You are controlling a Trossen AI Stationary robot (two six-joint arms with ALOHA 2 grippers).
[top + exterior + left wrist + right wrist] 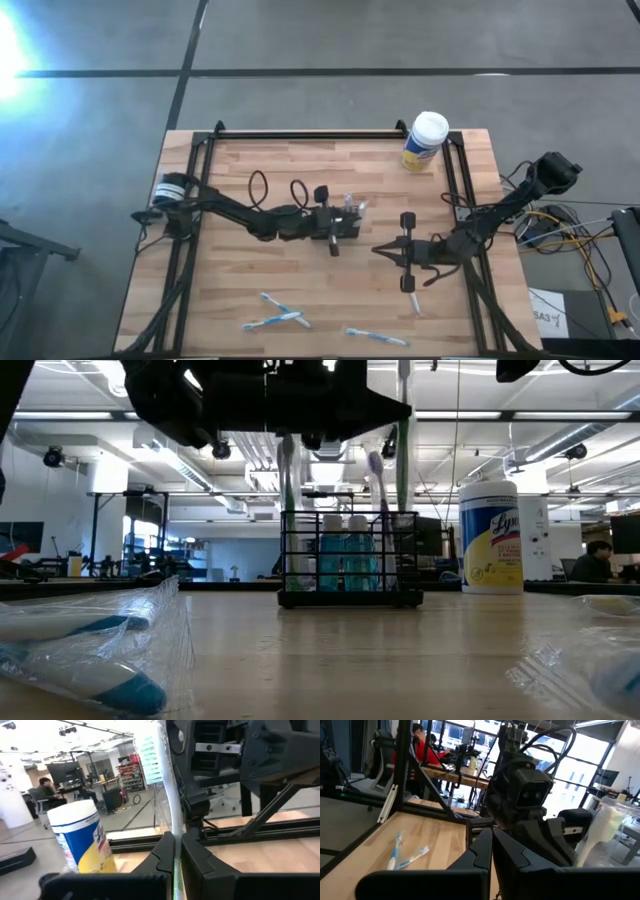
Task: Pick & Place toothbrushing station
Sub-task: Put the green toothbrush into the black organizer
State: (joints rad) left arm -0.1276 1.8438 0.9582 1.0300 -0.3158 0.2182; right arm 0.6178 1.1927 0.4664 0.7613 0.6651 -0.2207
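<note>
The station (347, 215) stands near the bench (250, 280) centre; the left pincer (175, 857), above it, is clamped on a toothbrush (162, 780). The right pincer (492, 851), at four o'clock, is closed and empty. A tilted brush could miss its slot and tip the station

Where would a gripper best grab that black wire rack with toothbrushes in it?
Probably a short end's top rail of the black wire rack, coming from above: it stands upright, its thin wires suit two fingers, and the bottles sit mid-rack.
</note>
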